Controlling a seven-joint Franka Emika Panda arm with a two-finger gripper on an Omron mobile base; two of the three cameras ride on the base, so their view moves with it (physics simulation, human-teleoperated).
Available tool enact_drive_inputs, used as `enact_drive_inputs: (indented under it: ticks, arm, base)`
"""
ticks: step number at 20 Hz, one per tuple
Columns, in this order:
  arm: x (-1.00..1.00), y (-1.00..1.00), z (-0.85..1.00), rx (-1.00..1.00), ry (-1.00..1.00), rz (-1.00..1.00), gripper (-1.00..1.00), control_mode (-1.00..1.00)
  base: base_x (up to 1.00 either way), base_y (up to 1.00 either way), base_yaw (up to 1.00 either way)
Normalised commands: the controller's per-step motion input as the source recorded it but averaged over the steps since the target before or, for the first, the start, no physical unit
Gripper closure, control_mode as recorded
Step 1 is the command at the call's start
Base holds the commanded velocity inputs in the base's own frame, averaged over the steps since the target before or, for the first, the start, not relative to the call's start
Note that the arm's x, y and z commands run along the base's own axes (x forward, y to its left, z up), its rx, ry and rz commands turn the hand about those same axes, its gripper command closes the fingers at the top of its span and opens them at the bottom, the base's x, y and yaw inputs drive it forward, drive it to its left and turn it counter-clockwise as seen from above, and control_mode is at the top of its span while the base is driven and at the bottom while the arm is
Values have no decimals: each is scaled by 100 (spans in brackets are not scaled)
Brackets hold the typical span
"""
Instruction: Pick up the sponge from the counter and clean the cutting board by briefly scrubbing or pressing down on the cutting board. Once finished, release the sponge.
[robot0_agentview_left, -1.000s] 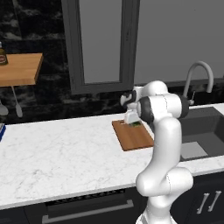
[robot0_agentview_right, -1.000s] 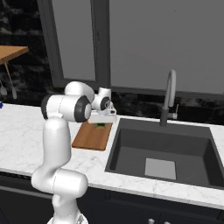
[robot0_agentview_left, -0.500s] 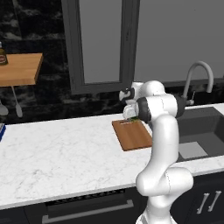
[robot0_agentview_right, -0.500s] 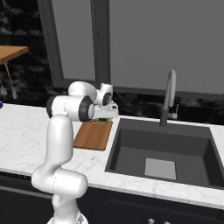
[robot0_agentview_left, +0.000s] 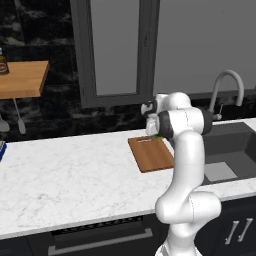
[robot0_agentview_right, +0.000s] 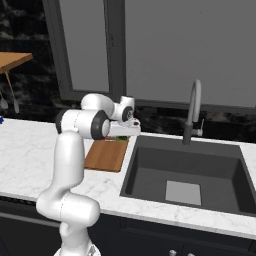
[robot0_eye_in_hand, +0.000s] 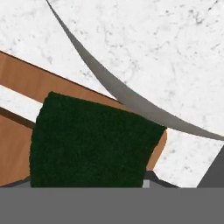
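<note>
In the hand view we get the close-up: the sponge (robot0_eye_in_hand: 94, 142) with its dark green face toward the camera, sitting right at the claw, over the far corner of the board (robot0_eye_in_hand: 26, 83), with white counter (robot0_eye_in_hand: 144, 48) beyond at 12 to 2 o'clock. The sink edge (robot0_eye_in_hand: 131, 103) shows here as a dark grey corner at 4 o'clock. Fingertips are hidden behind the sponge, so we go by the fit: the claw is part closed on the sponge.

The left base view gives layout instead: board (robot0_agentview_left: 151, 154) flat on the counter (robot0_agentview_left: 65, 175), claw (robot0_agentview_left: 152, 131) at its far end, a sliver of green sponge (robot0_agentview_left: 156, 137) under it. We also see the shelf (robot0_agentview_left: 20, 79) at 10 o'clock and the faucet (robot0_agentview_left: 225, 92).

The right base view adds the sink basin (robot0_agentview_right: 187, 172) just right of the board (robot0_agentview_right: 106, 154), and the sponge (robot0_agentview_right: 121, 138) green at the claw (robot0_agentview_right: 123, 134), touching or just above the board's far edge; we cannot tell which.
</note>
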Motion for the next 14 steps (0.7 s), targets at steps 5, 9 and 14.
enact_drive_inputs:
  ticks: [5, 9, 14]
  arm:
    - [0, -16, -22, 0, 0, 0, 100, -100]
    - [0, 0, -22, 4, 0, 0, 100, -100]
    - [-9, 0, -3, 6, 1, 0, 100, -100]
  base:
    - [0, 0, 0]
    - [0, 0, 0]
    - [0, 0, 0]
